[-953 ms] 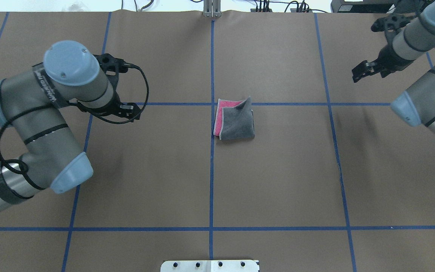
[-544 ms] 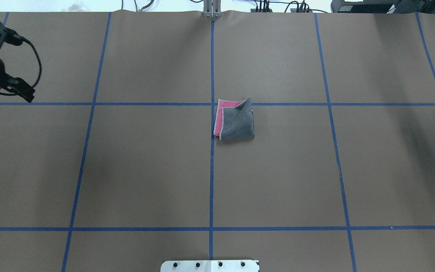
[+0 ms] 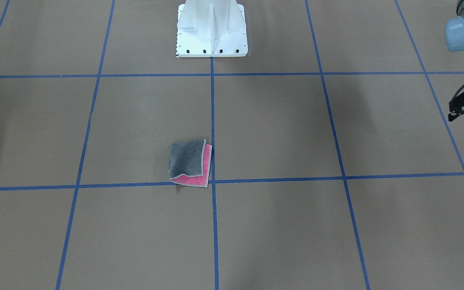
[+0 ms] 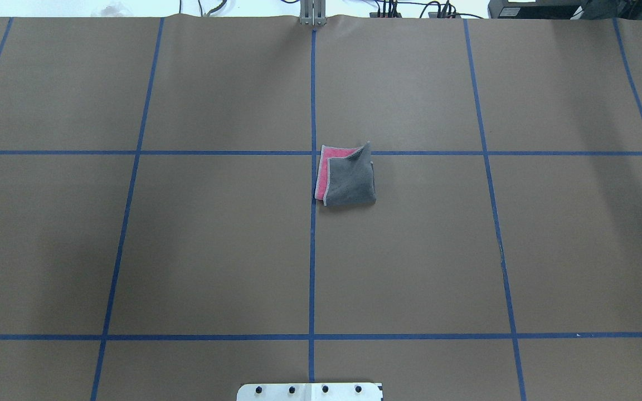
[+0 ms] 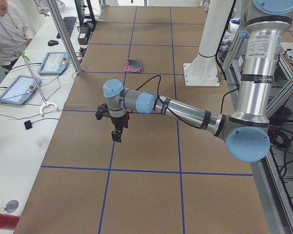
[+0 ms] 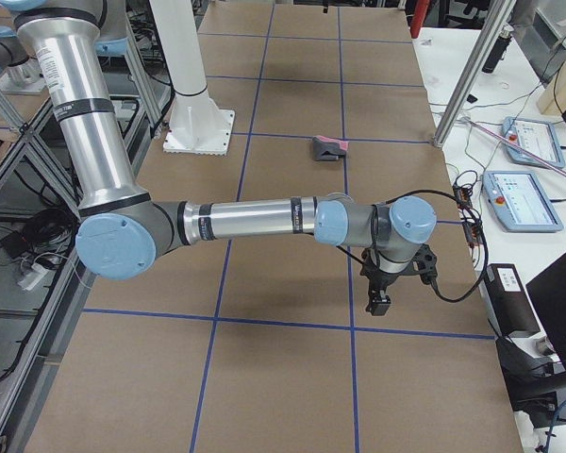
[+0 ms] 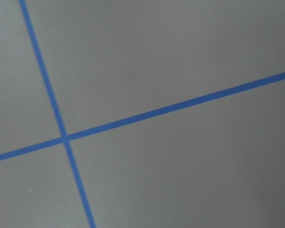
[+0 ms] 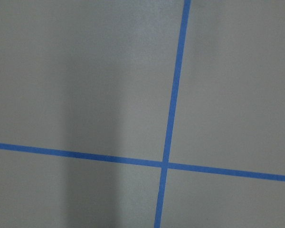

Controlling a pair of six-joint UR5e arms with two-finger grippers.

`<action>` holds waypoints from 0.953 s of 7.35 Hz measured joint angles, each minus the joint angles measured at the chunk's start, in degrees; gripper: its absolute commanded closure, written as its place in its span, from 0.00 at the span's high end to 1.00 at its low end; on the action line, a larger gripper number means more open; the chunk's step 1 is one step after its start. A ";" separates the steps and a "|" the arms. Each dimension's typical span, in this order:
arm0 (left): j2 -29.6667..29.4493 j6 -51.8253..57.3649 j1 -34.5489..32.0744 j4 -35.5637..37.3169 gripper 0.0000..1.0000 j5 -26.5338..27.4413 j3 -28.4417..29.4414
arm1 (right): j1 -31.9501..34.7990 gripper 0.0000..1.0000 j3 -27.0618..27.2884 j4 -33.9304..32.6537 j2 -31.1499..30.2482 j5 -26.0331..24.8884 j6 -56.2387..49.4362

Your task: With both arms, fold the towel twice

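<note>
Currently: towel, folded near-square, grey up, pink margin toward your table edge; left gripper, right gripper too small, you cannot tell open or closed.

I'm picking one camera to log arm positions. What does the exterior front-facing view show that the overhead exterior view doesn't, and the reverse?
Only front-facing: the left arm and left gripper at its right edge, plus the white pedestal and its upright part. Only overhead: cables beyond the far edge of the table, and no arm. Both: the folded towel, grey face up with pink showing along two edges, untouched on the blue-taped table.
</note>
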 measured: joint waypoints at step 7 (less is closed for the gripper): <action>5.40 6.58 -11.67 -1.69 1.00 -6.73 1.72 | -0.66 0.99 3.20 2.10 -3.09 -0.23 4.15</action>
